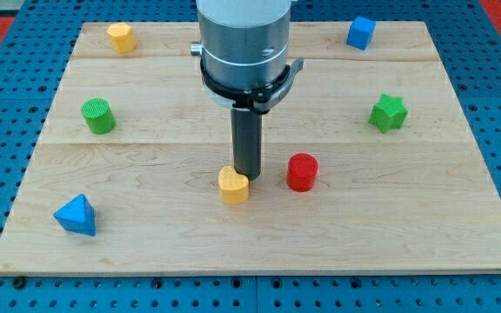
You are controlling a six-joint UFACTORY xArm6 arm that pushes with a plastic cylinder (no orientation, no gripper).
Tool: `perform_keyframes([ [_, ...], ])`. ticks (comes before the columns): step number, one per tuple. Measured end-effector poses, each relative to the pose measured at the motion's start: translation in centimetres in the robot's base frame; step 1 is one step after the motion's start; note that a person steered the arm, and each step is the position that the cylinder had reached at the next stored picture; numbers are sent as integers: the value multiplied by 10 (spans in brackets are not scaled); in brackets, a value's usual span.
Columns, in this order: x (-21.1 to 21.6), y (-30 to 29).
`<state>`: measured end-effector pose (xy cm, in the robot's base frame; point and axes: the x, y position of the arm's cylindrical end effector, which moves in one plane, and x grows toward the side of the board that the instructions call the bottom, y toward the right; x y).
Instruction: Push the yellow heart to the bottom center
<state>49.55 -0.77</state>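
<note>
Camera view: my tip touches the yellow heart from its 1 o'clock, mid-bench.
The tool is a bare rod holding nothing; pushing off-centre, I risk the heart slipping toward 8 o'clock, missing bottom centre.

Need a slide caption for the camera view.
My tip touches the yellow heart from above-right; red cylinder sits right.

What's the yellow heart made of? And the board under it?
The yellow heart, just left of my tip, looks like matte plastic: solid even colour, soft sheen. The board looks like pale wood: grain lines and plank seams show.
</note>
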Motion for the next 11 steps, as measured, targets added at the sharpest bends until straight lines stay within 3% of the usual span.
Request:
perform_keyframes([
  [4, -21, -14],
  [7, 6, 0],
  [8, -9, -36],
  [10, 50, -39],
  [11, 31, -39],
])
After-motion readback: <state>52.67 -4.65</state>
